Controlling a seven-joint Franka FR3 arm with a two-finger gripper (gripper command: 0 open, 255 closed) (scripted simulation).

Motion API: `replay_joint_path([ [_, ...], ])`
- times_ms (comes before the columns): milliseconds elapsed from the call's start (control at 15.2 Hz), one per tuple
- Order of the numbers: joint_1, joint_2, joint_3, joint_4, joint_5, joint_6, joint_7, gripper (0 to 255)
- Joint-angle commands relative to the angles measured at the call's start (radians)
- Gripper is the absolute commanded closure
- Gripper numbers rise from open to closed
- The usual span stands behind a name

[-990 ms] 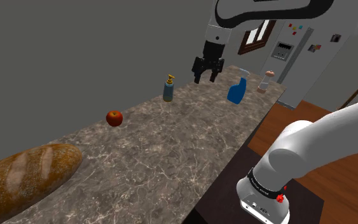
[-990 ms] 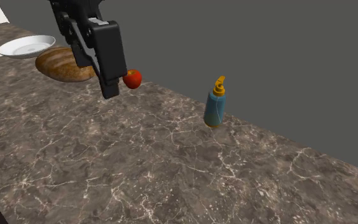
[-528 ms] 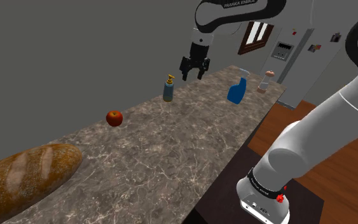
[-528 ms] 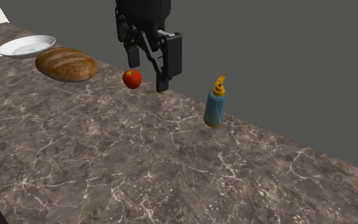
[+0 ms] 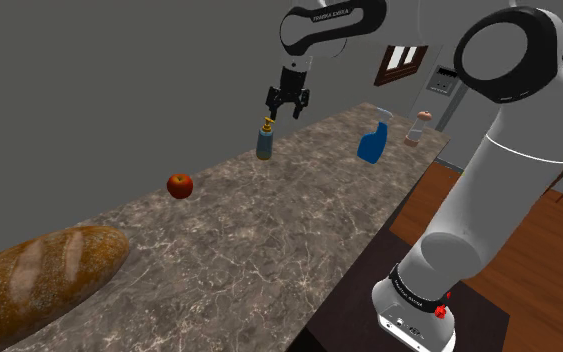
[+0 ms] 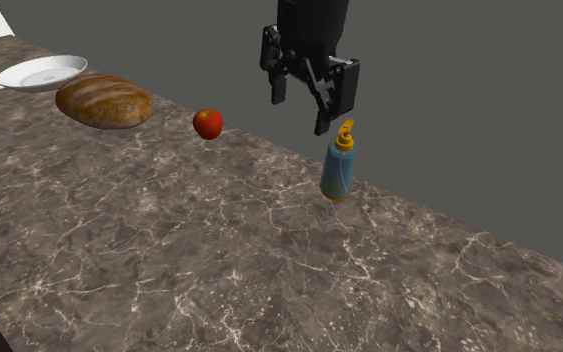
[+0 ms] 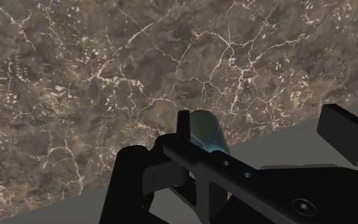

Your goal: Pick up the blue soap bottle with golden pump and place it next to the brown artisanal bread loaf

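The blue soap bottle [image 5: 265, 143] with a golden pump stands upright near the counter's back edge, by the grey wall. In the second exterior view the soap bottle [image 6: 337, 168] is just below and right of my gripper [image 6: 300, 109]. My gripper [image 5: 286, 108] hangs open just above the pump, slightly off to one side, and holds nothing. In the wrist view the bottle's blue body [image 7: 209, 132] peeks out beside one black finger [image 7: 184, 127]. The brown bread loaf [image 5: 39, 275] lies at the counter's far end; it shows as bread loaf [image 6: 103, 101] beside a plate.
A red apple [image 5: 179, 185] sits between bottle and loaf on the marble counter [image 5: 269, 240]. A blue spray bottle [image 5: 374, 143] and a small bottle [image 5: 421, 128] stand toward the fridge [image 5: 469, 90]. A white plate [image 6: 41, 72] lies beyond the loaf.
The arm has swung toward the wall, carrying the open gripper across the counter from near the spray bottle to just above the soap bottle's pump. Nothing else moved.
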Motion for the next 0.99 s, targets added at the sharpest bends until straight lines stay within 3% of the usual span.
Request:
replay_joint_path([
  [0, -0.005, 0.07, -0.003, 0.066, 0.002, 0.01, -0.004, 0],
  [462, -0.029, 0.352, -0.013, 0.402, 0.014, -0.021, -0.013, 0],
  [924, -0.027, 0.373, -0.01, 0.341, 0.017, 0.062, -0.016, 0],
])
